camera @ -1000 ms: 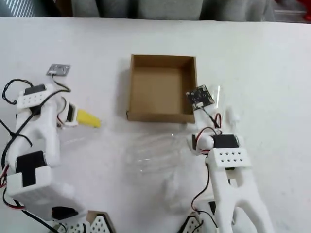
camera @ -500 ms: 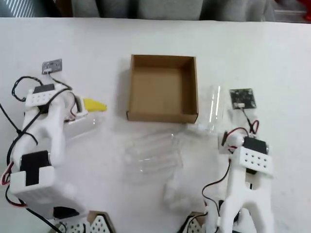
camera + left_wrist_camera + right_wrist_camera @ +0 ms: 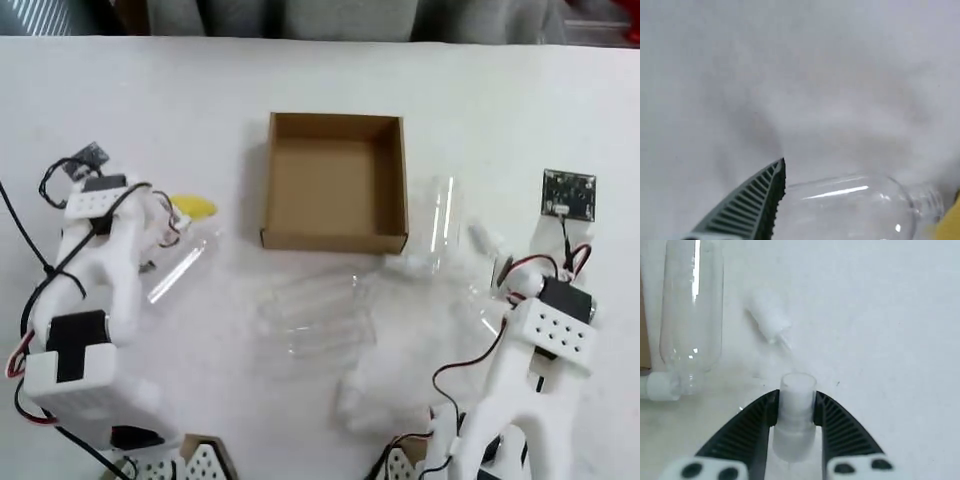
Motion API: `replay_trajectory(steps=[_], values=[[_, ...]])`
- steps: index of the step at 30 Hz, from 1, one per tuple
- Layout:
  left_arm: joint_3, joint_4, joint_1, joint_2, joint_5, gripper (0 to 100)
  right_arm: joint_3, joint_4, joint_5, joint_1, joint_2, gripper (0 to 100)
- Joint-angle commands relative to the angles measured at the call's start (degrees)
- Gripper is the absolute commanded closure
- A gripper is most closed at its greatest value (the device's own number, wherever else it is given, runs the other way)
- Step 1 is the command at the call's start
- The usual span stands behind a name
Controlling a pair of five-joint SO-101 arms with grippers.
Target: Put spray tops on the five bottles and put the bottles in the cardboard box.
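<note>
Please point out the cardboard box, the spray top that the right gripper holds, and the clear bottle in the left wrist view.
cardboard box (image 3: 335, 240), high view, its near wall.
spray top (image 3: 794, 412), right wrist view, middle of its body.
bottle (image 3: 850, 207), left wrist view, its clear body.

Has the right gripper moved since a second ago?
Yes. In the high view the right gripper swung rightward, away from the cardboard box.

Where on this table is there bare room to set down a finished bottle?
Bare: the far strip of table behind the cardboard box, and the box's empty floor. Crowded: in front of the box, where loose bottles lie, and to its right, with another bottle and a loose spray top.
</note>
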Motion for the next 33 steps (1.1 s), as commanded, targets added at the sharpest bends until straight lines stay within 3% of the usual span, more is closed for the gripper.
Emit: replay_trajectory(steps=[1, 8, 16, 26, 31, 33], values=[[3.5, -7.6, 0.6, -3.6, -1.5, 51, -5.3, -0.5, -0.4, 2.1, -0.1, 98.3], [4.0, -9.1, -0.7, -3.5, -2.8, 51, -13.3, 6.5, 7.2, 5.4, 4.0, 98.3], [4.0, -9.5, -0.7, -3.5, -4.7, 51, -23.8, 8.2, 8.3, 14.3, 22.8, 98.0], [3.9, -9.5, -0.6, -3.3, -4.8, 51, -30.4, 9.7, 12.5, 15.6, 36.9, 87.2], [3.9, -9.5, -0.7, -3.3, -4.8, 51, -36.2, 15.9, 12.4, 15.1, 36.9, 75.7], [3.9, -9.5, -0.7, -3.3, -4.8, 51, -39.1, 18.6, 12.2, 15.0, 36.9, 75.4]])
